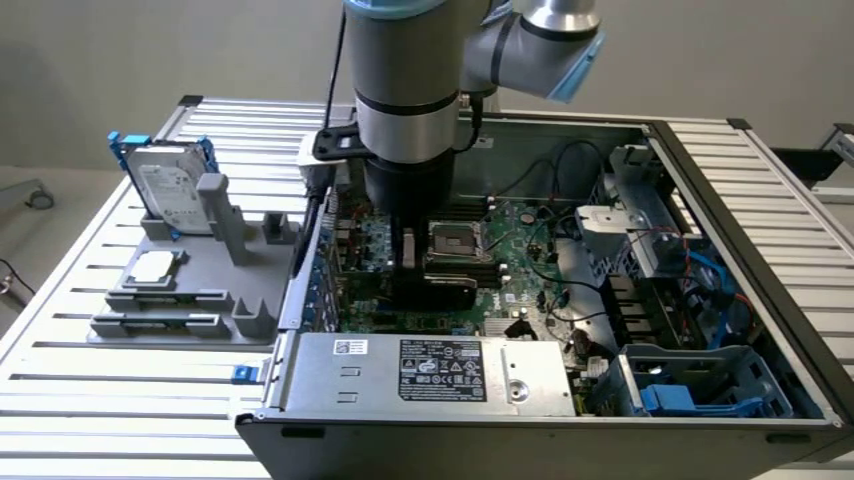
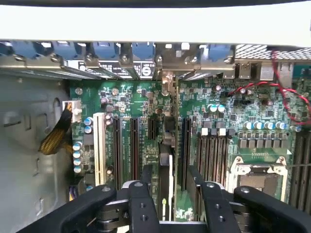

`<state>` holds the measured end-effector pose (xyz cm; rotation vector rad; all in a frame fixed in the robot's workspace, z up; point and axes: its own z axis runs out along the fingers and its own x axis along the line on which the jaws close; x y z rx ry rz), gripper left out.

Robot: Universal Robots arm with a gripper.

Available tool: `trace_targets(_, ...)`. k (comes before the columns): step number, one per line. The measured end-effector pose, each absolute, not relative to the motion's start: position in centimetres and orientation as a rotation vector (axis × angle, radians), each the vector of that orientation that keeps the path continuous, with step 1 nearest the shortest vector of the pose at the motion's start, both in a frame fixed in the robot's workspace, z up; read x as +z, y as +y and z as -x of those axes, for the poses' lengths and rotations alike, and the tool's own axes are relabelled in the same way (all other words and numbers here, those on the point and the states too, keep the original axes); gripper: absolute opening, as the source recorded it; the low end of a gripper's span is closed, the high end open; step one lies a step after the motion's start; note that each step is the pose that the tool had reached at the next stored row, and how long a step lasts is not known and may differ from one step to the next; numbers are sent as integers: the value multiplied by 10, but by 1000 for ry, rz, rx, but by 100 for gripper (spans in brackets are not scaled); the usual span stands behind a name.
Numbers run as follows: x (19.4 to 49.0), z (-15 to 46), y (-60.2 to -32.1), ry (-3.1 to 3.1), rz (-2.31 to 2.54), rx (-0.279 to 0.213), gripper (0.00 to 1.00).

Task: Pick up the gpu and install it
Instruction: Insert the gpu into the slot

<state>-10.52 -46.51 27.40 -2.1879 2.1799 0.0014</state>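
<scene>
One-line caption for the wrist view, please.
Open gripper with fingers either side of the gpu, which stands on edge in a motherboard slot.

I see an open case with motherboard and CPU socket. Power supply at 6 o'clock. Hard drive upright in grey holder at 9 o'clock.

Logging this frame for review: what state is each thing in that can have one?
gpu: standing on edge in a motherboard slot, between the gripper's fingers.
gripper: open, fingers either side of the gpu.
computer case: side open, interior exposed.
hard drive: upright in the grey holder.
</scene>
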Motion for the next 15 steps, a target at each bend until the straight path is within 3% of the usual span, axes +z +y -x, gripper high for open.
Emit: trace_targets(15, 337, 97, -465, 2193, 2200, 30, 42)
